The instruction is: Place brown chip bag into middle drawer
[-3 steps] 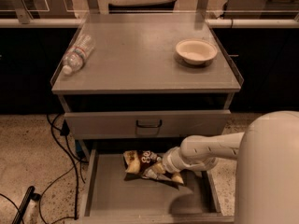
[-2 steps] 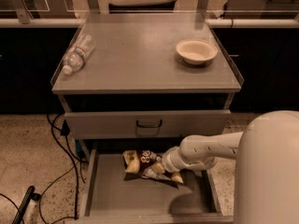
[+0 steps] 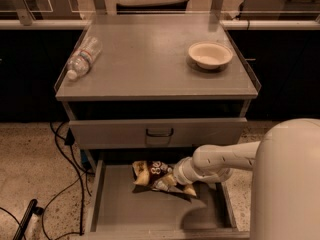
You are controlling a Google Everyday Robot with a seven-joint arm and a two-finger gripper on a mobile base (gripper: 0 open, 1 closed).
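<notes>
**Change observed.** Whether the gripper is opening or closing across the last second cannot be told. The arm is keeping the same reach and the brown chip bag (image 3: 149,170) is lying in the same spot, with no visible shift in either.

**Position of the task item.** The bag is resting on the floor of the middle drawer (image 3: 145,214), which is standing pulled out below the closed drawer front (image 3: 159,132) with the small dark handle. The bag is sitting toward the back of the drawer, roughly centred, with bare floor in front of it.

**Gripper.** The gripper (image 3: 167,181) is reaching in from the right and is touching the bag's right end, low over the drawer floor. Whether it is clamping the bag or has let go cannot be told.

**Meaning for the task.** The bag is judged to be already inside the correct drawer, so the placement appears nearly complete. A clean withdrawal of the arm is what remains. The risk is the crinkly bag snagging and being dragged out with the gripper.

**Writing.** White lettering is showing on the bag's dark middle, but no word or brand is readable. The clear bottle (image 3: 84,57) and the white bowl (image 3: 210,54) on the cabinet top (image 3: 150,79) are showing no legible marking.
</notes>
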